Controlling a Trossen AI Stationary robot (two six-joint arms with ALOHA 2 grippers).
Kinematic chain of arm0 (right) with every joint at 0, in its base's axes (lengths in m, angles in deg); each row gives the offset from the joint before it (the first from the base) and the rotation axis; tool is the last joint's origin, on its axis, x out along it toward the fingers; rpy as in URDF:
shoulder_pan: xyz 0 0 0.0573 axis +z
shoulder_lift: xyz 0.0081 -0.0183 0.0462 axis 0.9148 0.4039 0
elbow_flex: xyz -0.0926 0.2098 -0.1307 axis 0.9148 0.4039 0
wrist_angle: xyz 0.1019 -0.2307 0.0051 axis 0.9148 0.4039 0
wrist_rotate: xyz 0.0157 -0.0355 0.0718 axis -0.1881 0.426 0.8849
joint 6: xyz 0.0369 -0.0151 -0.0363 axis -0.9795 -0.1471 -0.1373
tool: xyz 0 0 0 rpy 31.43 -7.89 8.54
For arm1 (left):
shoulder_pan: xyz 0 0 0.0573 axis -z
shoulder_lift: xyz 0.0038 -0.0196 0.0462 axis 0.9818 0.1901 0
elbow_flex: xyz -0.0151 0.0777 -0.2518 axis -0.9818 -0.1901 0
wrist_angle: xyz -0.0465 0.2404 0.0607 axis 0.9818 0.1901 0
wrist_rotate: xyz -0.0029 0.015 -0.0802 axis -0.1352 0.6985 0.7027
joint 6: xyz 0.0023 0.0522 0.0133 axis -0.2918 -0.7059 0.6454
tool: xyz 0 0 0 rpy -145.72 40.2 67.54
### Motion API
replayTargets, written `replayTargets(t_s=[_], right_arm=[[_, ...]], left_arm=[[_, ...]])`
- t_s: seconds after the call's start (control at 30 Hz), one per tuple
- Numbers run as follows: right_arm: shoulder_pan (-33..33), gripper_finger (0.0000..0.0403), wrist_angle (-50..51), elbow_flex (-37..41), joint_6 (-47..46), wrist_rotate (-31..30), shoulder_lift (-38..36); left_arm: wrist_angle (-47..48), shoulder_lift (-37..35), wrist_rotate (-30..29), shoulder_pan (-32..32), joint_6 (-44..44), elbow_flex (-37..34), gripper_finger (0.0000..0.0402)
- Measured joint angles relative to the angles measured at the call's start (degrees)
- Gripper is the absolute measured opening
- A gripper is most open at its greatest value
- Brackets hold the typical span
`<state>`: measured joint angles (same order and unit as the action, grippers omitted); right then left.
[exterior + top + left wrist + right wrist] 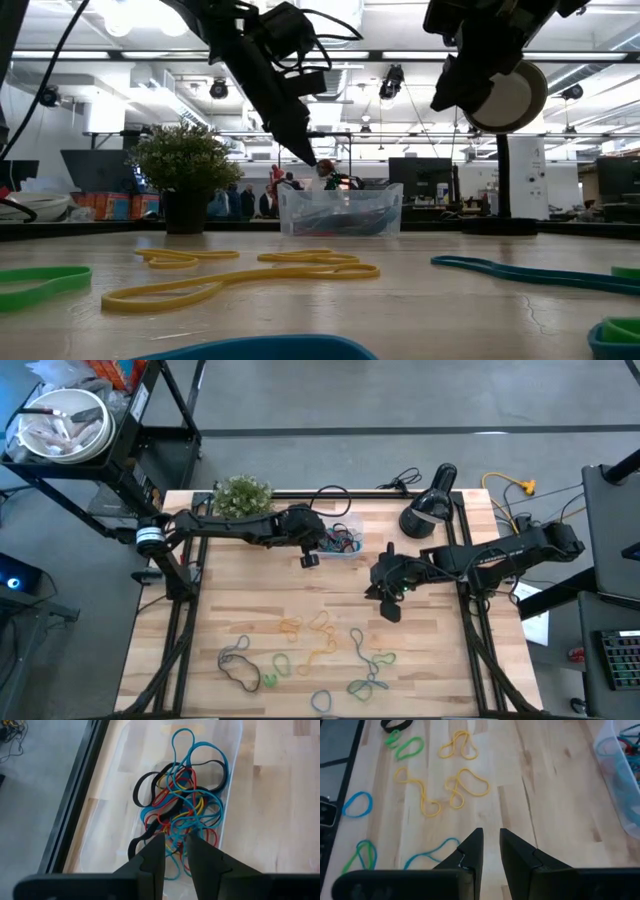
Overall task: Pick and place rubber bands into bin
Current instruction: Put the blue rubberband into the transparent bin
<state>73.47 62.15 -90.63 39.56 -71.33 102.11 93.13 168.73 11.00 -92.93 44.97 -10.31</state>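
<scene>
Loose rubber bands (310,655) lie across the table's (250,600) front. Bin (345,546) at rear holds a tangle of bands. Left gripper (175,851) hangs above it, fingers nearly together, empty. Right gripper (491,851) hovers mid-table, likewise.

Clear bin (345,547) holds tangled rubber bands (182,807); yellow, green, blue, black loose bands (310,650) lie on wood.

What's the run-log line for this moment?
left gripper: over bin, empty, slightly open | right gripper: above table, empty, slightly open | rubber bands: some in bin, more on table
</scene>
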Motion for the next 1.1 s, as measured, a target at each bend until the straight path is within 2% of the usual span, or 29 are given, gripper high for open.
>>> replayTargets(t_s=[0.4,0.73,0.9,1.1], right_arm=[[2.21,0.0059,-0.15,1.63,-0.76,1.79,0.0],[7.21,0.0059,-5.33,4.41,2.81,1.58,0.17],[7.37,0.0059,-8.62,4.7,6.65,1.29,0.17],[7.34,0.0059,-10.05,5.12,9.16,1.26,1.04]], left_arm=[[0.43,-1.75,-0.62,0.67,0.18,0.15,0.0063],[0.54,-12.72,3.91,5.66,4.91,1.22,0.0063],[3.82,-18.37,3.94,9.35,6.2,1.11,0.0063],[6.75,-21.79,3.94,13.65,10.37,1.0,0.0063]])
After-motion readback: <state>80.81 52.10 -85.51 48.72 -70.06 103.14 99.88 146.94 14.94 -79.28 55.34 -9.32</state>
